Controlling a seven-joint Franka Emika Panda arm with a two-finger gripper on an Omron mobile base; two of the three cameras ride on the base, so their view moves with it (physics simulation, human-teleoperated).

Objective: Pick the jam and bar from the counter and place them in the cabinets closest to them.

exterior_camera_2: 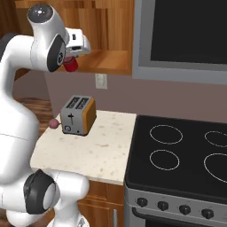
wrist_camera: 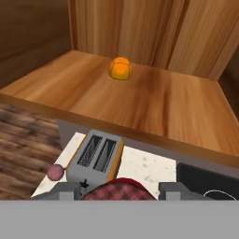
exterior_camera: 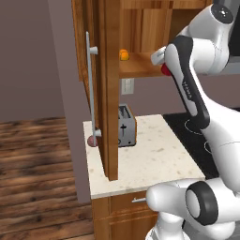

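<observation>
Hand view caught the claw (wrist_camera: 119,191) pinching the jam (wrist_camera: 119,190) by its sides, raised at the cabinet shelf (wrist_camera: 140,107) edge, above the bench (wrist_camera: 149,168) (toaster (wrist_camera: 95,158) below); the small rigid jar looked light, possibly slippery.

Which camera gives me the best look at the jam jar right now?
The right base view: the jam hangs red and unobstructed beneath the gripper, level with the cabinet shelf. The left base view shows a sliver behind the arm; the hand view shows just its top between the fingers.
</observation>
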